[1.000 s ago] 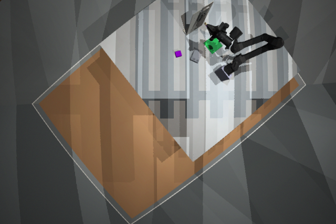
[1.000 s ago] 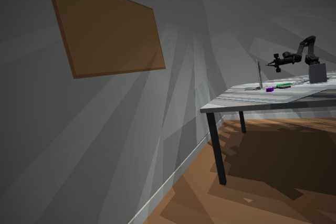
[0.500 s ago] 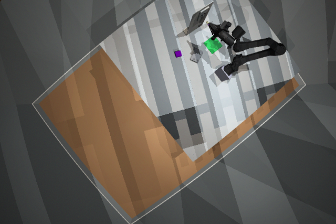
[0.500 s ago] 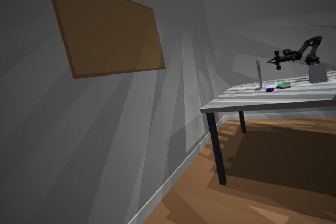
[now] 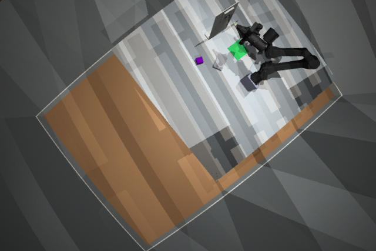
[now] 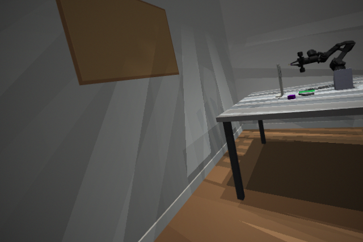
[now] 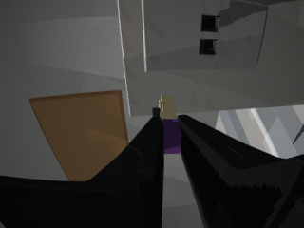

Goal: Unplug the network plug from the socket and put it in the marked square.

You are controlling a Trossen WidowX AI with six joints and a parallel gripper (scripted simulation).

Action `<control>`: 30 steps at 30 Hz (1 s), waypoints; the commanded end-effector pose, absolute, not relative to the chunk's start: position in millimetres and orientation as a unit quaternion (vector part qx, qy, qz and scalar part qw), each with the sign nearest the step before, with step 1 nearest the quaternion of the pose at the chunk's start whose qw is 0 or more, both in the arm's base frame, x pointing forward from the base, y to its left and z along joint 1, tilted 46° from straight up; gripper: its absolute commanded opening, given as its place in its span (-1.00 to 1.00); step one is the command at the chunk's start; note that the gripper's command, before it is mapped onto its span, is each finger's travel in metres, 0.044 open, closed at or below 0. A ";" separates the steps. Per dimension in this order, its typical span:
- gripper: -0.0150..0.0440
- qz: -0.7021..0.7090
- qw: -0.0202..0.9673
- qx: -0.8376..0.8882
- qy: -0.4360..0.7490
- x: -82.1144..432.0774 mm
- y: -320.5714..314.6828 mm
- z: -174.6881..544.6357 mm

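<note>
The upright grey panel (image 5: pixel 216 27) (image 6: pixel 280 79) (image 7: pixel 190 92) stands on the table. Two dark square socket openings show on its face in the wrist view, one above the other, and nothing is in them. My gripper (image 5: pixel 236 26) (image 6: pixel 291 64) (image 7: pixel 168 124) is shut on the network plug (image 7: pixel 168 106), which has a beige front and a purple rear part. The plug is out of the panel, high above the table, with its front pointing toward the panel. In the wrist view it appears below the openings. The green marked square (image 5: pixel 237 50) (image 6: pixel 306 90) lies on the table beneath the arm.
A small purple block (image 5: pixel 199 60) (image 6: pixel 291 96) and a flat grey piece (image 5: pixel 220 61) (image 6: pixel 306 94) lie on the table near the green square. The arm's base stands by a grey box (image 5: pixel 247 83) (image 6: pixel 343 79). A brown board (image 6: pixel 117 34) (image 7: pixel 87 133) hangs on the wall.
</note>
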State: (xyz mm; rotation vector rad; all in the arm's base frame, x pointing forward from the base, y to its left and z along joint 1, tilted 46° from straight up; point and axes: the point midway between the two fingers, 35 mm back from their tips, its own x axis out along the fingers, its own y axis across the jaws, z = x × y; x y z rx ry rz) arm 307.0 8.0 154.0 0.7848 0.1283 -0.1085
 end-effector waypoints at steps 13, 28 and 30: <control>-0.49 -0.221 0.869 0.438 0.064 291.1 -36.2 119.4; -0.49 -0.459 0.766 0.451 0.007 239.6 -102.5 72.3; -0.49 -0.486 0.752 0.446 -0.005 230.8 -109.9 68.6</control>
